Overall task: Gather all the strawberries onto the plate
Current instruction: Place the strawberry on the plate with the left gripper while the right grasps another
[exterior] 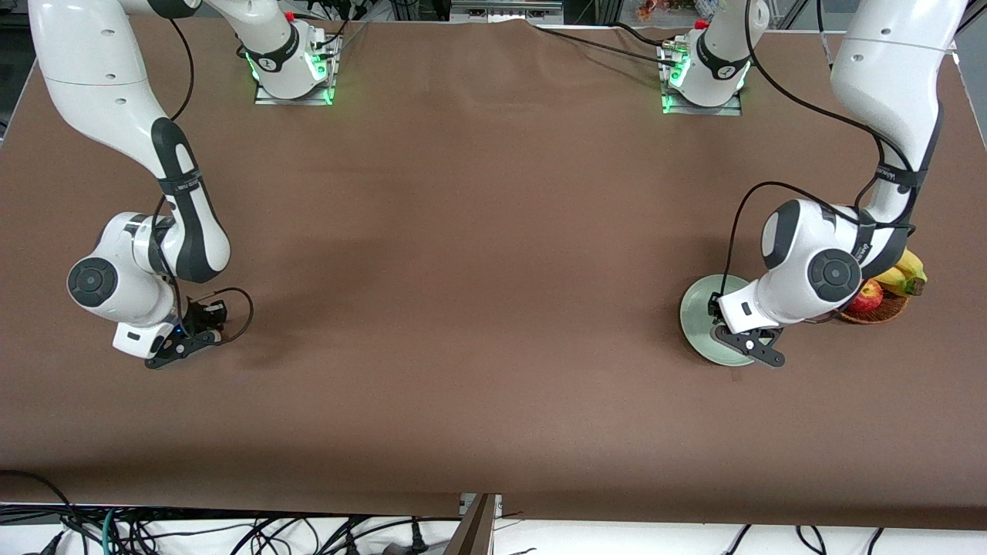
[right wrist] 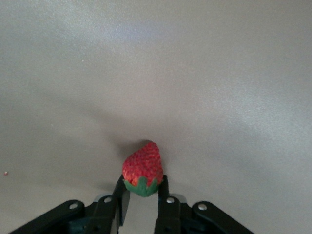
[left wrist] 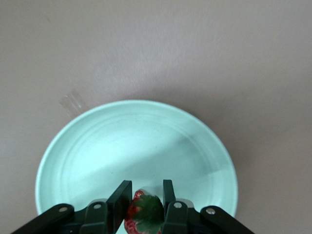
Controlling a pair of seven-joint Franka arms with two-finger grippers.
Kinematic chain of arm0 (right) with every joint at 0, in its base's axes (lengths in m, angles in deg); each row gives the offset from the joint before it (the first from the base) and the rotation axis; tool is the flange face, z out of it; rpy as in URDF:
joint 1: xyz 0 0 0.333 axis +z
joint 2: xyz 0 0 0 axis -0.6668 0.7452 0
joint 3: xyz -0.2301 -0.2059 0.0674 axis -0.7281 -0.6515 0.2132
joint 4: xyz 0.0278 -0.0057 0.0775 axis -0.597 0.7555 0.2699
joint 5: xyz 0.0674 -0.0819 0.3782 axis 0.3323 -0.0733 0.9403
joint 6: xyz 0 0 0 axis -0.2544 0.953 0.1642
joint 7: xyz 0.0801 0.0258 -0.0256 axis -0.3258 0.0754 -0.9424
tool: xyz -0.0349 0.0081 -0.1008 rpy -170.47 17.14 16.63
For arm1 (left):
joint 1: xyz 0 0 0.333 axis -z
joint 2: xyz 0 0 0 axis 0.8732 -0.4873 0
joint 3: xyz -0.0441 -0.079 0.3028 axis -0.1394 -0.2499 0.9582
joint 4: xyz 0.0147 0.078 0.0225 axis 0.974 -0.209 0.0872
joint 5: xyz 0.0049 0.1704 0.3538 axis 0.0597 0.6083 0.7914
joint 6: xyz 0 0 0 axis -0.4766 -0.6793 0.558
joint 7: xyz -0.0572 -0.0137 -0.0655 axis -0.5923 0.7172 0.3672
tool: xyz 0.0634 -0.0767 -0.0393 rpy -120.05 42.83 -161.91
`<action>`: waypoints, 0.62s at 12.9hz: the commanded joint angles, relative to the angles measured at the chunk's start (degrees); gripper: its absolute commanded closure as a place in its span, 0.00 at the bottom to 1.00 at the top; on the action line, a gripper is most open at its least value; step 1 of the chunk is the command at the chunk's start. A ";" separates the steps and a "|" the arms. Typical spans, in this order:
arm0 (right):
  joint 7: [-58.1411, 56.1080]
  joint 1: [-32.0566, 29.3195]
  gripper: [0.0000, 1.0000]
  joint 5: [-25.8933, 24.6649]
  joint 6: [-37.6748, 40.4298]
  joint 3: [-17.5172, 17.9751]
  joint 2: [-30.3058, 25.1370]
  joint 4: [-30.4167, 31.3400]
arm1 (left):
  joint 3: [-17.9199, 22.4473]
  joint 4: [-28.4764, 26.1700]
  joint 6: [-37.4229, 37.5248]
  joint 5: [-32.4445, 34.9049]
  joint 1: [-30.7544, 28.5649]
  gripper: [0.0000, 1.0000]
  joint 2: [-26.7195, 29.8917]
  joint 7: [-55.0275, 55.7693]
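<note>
You have a brown counter (exterior: 478,270) carrying a wicker basket (exterior: 879,312) at the left arm's end. In the basket, a red apple (exterior: 868,296) lies just beside yellow bananas (exterior: 904,274); the apple is the nearer to your front camera.

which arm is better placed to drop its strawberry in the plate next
Left. Its tool, shut on a small red strawberry, hangs over the round pale mint-green plate. The right tool grips its berry at the table's other end.
</note>
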 commanded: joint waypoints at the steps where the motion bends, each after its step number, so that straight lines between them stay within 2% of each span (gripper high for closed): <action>1: -1.27 -0.10 0.96 1.53 0.37 0.61 -0.72 0.12 | -1.01 -0.29 -2.46 1.60 -0.38 0.76 -2.02 -1.26; 2: -0.83 -0.01 0.96 1.71 2.81 2.26 -1.86 0.04 | -1.01 -0.29 -2.20 1.60 -0.38 0.23 -1.85 -1.17; 3: 1.96 -0.01 0.96 1.71 4.66 5.24 -3.26 0.03 | -1.01 -0.03 -1.59 1.60 -0.38 0.00 -1.15 -1.17; 5: 13.79 0.16 0.95 1.62 8.18 11.47 -5.12 -0.05 | -1.09 0.15 -0.88 1.60 -0.38 0.00 0.34 -1.09; 8: 35.50 1.65 0.95 1.10 7.94 20.36 -4.86 -0.14 | -1.62 0.67 2.79 0.90 -0.38 0.00 4.20 -0.65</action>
